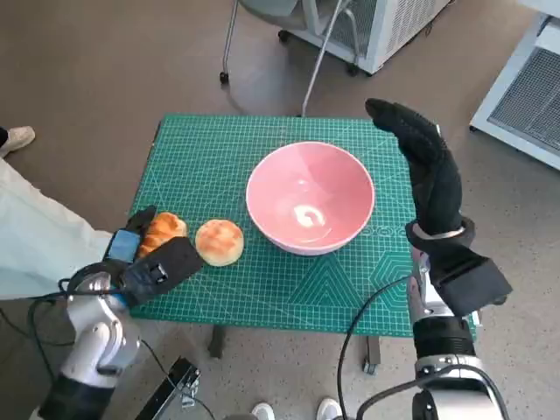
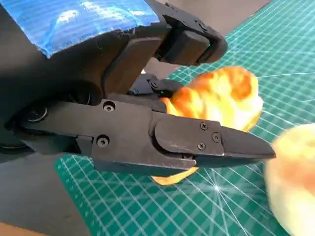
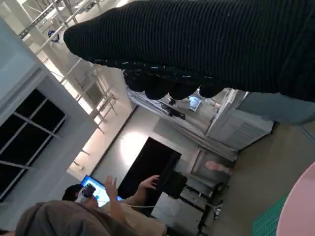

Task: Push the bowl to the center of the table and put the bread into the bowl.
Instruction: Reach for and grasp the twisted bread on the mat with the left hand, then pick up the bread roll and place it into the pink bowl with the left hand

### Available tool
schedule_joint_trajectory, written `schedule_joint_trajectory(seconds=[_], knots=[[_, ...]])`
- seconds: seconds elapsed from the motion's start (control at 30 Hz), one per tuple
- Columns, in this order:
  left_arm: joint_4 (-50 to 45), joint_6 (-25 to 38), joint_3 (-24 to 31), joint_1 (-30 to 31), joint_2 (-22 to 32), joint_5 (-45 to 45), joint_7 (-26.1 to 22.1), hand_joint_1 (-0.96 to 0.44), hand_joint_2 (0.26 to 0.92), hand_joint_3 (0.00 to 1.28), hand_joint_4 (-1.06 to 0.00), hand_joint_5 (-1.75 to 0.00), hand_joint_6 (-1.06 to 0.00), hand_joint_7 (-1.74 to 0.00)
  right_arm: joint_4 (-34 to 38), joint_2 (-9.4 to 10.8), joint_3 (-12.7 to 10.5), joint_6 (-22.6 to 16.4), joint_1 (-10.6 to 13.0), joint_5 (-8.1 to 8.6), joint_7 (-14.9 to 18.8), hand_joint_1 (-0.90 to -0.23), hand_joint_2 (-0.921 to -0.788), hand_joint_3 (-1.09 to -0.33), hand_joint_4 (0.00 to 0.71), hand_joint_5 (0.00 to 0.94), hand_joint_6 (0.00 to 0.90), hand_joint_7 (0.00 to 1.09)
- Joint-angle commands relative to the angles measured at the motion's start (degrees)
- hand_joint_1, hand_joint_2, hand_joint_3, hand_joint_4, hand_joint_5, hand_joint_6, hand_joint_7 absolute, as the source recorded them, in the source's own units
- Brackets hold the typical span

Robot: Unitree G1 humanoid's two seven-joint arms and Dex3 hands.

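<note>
A: Pink bowl (image 1: 310, 197) near the middle of the green worktop (image 1: 219, 162), just right of centre in the head view. Two breads at lower left: a golden crusty roll (image 1: 163, 233) and a paler round bun (image 1: 219, 241) just beside it, nearer the bowl.

B: Left robot hand (image 1: 150, 262) right at the crusty roll, by far the nearer one for the bread. Bowl up and to the right of it, bun in between. Roll's long axis roughly slanted toward the upper right, though hard to call.

A: Grip?

B: In the left wrist view, black fingers (image 2: 197, 142) on both sides of the roll (image 2: 221, 96), one above, one across the front. Not pinched yet, nor lifted. Bun only a blurred edge (image 2: 295, 187) at lower right there.

A: Right robot hand (image 1: 429, 175)?

B: Raised at the bowl's right side, fingers straight and together, holding nothing; not touching the rim. Right wrist view gives only glove (image 3: 206, 44), a sliver of pink rim (image 3: 302, 206), and a person (image 3: 69, 216) at lower left; no bread at all.
</note>
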Motion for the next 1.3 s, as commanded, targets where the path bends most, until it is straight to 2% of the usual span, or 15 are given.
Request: schedule_joint_trajectory(seconds=[0.03, 0.2, 0.33, 0.37, 0.43, 0.47, 0.5, 0.53, 0.6, 0.63, 0.67, 0.73, 0.93, 1.1, 1.3], knots=[[5.11, -1.27, -1.64, -1.16, -0.70, -2.00, -0.39, -0.36, 0.797, 0.00, -0.20, 0.00, -0.25, 0.00, 0.18, 0.10, -0.07, 1.03, 1.55, 0.40, -0.02, -0.541, -0.921, -0.764, 0.376, 0.028, 0.022, 0.92], [9.43, -3.23, -2.38, -2.76, -1.24, -3.14, 1.24, -0.29, 0.793, 0.00, -0.22, -0.02, -0.27, -0.01, 0.46, 0.08, -0.11, 1.09, 1.35, 0.46, 0.01, -0.544, -0.921, -0.764, 0.375, 0.028, 0.022, 0.92], [13.42, -6.28, -1.86, -3.64, -1.75, -4.40, 5.17, -0.16, 0.794, 0.00, -0.33, -0.07, -0.32, -0.04, 0.46, 0.15, -0.11, 1.19, 1.35, 0.50, 0.00, -0.546, -0.921, -0.762, 0.375, 0.029, 0.023, 0.92], [14.29, -7.21, -1.58, -3.71, -1.85, -4.74, 6.41, 0.03, 0.840, 0.03, -0.44, -0.50, -0.38, -0.08, 0.46, 0.17, -0.12, 1.22, 1.34, 0.53, 0.00, -0.547, -0.921, -0.760, 0.375, 0.029, 0.022, 0.92], [15.44, -9.73, -1.13, -3.27, -1.72, -5.13, 9.62, 0.20, 0.858, 0.10, -0.55, -0.87, -0.45, -0.13, 0.45, 0.26, -0.11, 1.26, 1.38, 0.52, -0.04, -0.548, -0.921, -0.757, 0.375, 0.029, 0.023, 0.92], [15.90, -11.12, -1.05, -2.99, -1.52, -5.11, 11.45, 0.27, 0.800, 0.23, -0.61, -1.01, -0.49, -0.18, 0.36, 0.31, -0.08, 1.26, 1.43, 0.54, -0.02, -0.549, -0.921, -0.756, 0.375, 0.029, 0.023, 0.92], [16.32, -12.14, -0.99, -2.82, -1.38, -5.13, 12.79, 0.30, 0.749, 0.34, -0.62, -1.10, -0.51, -0.21, 0.30, 0.35, -0.07, 1.26, 1.46, 0.56, -0.01, -0.549, -0.921, -0.756, 0.375, 0.029, 0.023, 0.92], [16.57, -13.45, -1.00, -2.52, -1.08, -4.91, 14.70, 0.34, 0.659, 0.54, -0.62, -1.25, -0.54, -0.26, 0.20, 0.37, -0.06, 1.24, 1.54, 0.60, 0.02, -0.548, -0.921, -0.755, 0.375, 0.029, 0.023, 0.92], [16.71, -15.32, -1.07, -2.04, -0.48, -4.54, 17.46, 0.37, 0.602, 0.72, -0.59, -1.41, -0.57, -0.37, 0.08, 0.37, -0.06, 1.25, 1.65, 0.70, 0.09, -0.547, -0.921, -0.755, 0.375, 0.029, 0.023, 0.92], [16.64, -16.01, -1.07, -1.80, -0.15, -4.43, 18.41, 0.24, 0.629, 0.68, -0.56, -1.41, -0.56, -0.73, -0.05, 0.40, -0.04, 1.26, 1.73, 0.70, 0.08, -0.547, -0.921, -0.755, 0.374, 0.029, 0.023, 0.92], [16.40, -16.61, -0.95, -1.59, 0.27, -4.36, 19.21, 0.16, 0.648, 0.66, -0.54, -1.42, -0.54, -0.98, -0.13, 0.41, -0.03, 1.30, 1.80, 0.66, 0.03, -0.547, -0.921, -0.755, 0.374, 0.029, 0.023, 0.92], [15.48, -17.28, -0.52, -1.25, 1.02, -4.32, 20.14, 0.08, 0.659, 0.65, -0.54, -1.42, -0.54, -1.18, -0.18, 0.39, -0.04, 1.30, 1.91, 0.52, -0.11, -0.546, -0.921, -0.754, 0.374, 0.029, 0.024, 0.91], [7.56, -17.64, 3.23, 0.29, 3.51, -5.55, 19.83, 0.02, 0.688, 0.56, -0.54, -1.55, -0.66, -1.02, 0.07, 0.26, -0.16, 1.09, 2.01, 0.31, -0.18, -0.545, -0.921, -0.755, 0.373, 0.028, 0.025, 0.91], [-1.15, -18.28, 7.90, 1.49, 4.60, -6.69, 20.68, 0.01, 0.644, 0.61, -0.55, -1.57, -0.71, -1.00, 0.17, 0.34, -0.14, 1.14, 2.08, 0.21, -0.24, -0.537, -0.921, -0.756, 0.372, 0.028, 0.024, 0.91], [-8.93, -19.16, 11.92, -0.15, 5.44, -6.35, 21.67, 0.01, 0.585, 0.67, -0.63, -1.52, -0.74, -0.98, 0.39, 0.31, -0.11, 1.56, 1.88, 0.25, -0.13, -0.524, -0.921, -0.760, 0.372, 0.028, 0.025, 0.91]])
